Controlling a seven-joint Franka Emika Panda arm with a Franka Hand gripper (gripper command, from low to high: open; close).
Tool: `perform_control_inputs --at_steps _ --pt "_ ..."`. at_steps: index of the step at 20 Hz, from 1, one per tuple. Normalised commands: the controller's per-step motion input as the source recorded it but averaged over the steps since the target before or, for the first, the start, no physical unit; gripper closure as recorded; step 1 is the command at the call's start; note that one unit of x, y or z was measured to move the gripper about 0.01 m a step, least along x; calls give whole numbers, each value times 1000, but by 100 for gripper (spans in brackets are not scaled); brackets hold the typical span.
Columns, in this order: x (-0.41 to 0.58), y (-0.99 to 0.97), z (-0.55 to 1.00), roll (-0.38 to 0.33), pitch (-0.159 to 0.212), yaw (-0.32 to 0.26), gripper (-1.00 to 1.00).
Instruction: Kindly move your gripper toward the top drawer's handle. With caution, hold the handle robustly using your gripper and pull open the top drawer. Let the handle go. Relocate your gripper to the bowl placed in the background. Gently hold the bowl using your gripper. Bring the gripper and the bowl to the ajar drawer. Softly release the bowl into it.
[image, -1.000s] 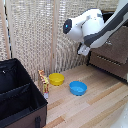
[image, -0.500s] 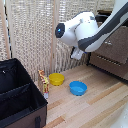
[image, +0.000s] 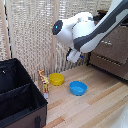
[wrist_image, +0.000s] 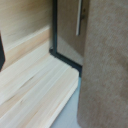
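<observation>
A: Exterior: pincer (image: 75, 56) midair, grip state unreadable. Yellow bowl (image: 56, 78) well below it on the table top, beside blue bowl (image: 78, 88).

B: Wrist: handle (wrist_image: 78, 18) ahead, apart. Likely stiff, slick bar; clamp mid-span.

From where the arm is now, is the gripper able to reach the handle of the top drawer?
Probably yes. In the wrist view the lower drawer's handle shows as a thin silver bar with nothing in front of it. In the exterior view the yellow bowl and blue bowl lie on the table top, off that path. The gripper itself is not clearly visible.
</observation>
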Motion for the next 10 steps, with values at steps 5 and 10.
perform_control_inputs --at_steps 5,10 --pt "80 109 82 317 45 -262 -100" --pt "131 114 69 314 44 -255 -100"
